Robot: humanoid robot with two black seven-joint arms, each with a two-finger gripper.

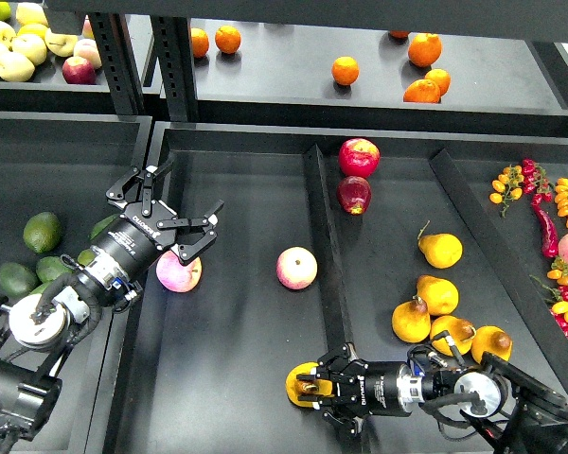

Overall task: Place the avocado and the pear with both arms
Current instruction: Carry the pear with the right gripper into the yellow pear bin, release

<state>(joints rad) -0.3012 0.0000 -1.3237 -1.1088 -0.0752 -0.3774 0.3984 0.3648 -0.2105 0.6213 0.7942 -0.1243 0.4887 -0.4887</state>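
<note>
The right end effector [308,386] lies low near the bottom of the view, its fingers closed around the pear [303,385], which shows as a yellow-orange lump with a brownish patch between the fingertips; it sits just at the near end of the divider [324,236] between the middle tray [237,350] and the right tray [388,236]. The left end effector [185,213] stands wide open and empty, fingers splayed, hovering just above a pink-yellow apple [178,274] in the middle tray; a second apple [296,268] lies apart from it.

The avocado [102,227] seems to be the glossy green one partly hidden behind the left arm, in the left tray [57,170] among darker, rounder avocados [42,232]; which one exactly is hard to tell, since little of it shows.

In handling, I judge the pear moderately heavy, firm but bruisable, softer at the brown patch; a hold across its broad belly is safest, clear of that patch and with modest squeeze. The avocado looks smooth and slippery, an elongated oval that would roll or squirt out of a pinch near its ends; the fingers should close across its short axis at the widest part, coming down from above; its close neighbours leave little room for the fingers.
</note>
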